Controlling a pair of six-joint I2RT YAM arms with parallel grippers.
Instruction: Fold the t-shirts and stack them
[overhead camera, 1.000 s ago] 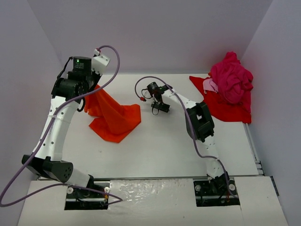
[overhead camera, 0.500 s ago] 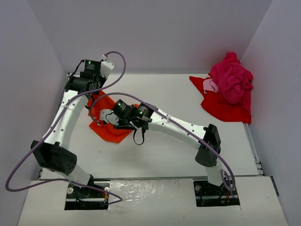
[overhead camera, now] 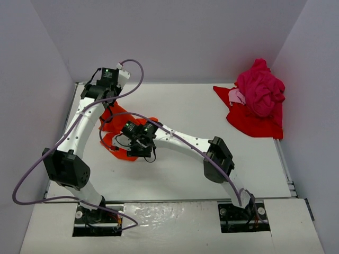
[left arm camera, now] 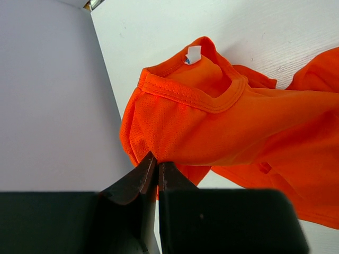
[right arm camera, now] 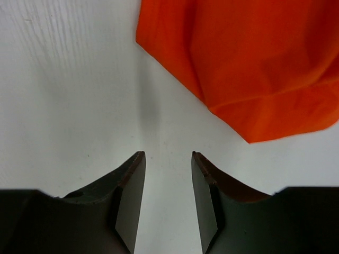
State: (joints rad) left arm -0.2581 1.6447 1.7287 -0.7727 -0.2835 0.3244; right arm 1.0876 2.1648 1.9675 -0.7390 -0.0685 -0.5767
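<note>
Pinching orange shirt tight in left gripper. Showing white tag at top middle, too small to read. Holding right gripper open.

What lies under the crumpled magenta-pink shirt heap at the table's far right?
A red cloth shirt spread on the white table, its edges showing around the magenta-pink heap. Whatever else lies beneath the heap is covered.

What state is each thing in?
orange shirt: bunched, unfolded, one edge pinched
left gripper: shut on orange shirt
right gripper: open, empty, beside orange shirt
pink shirt: crumpled heap on red shirt
red shirt: spread, unfolded, under pink shirt
</note>
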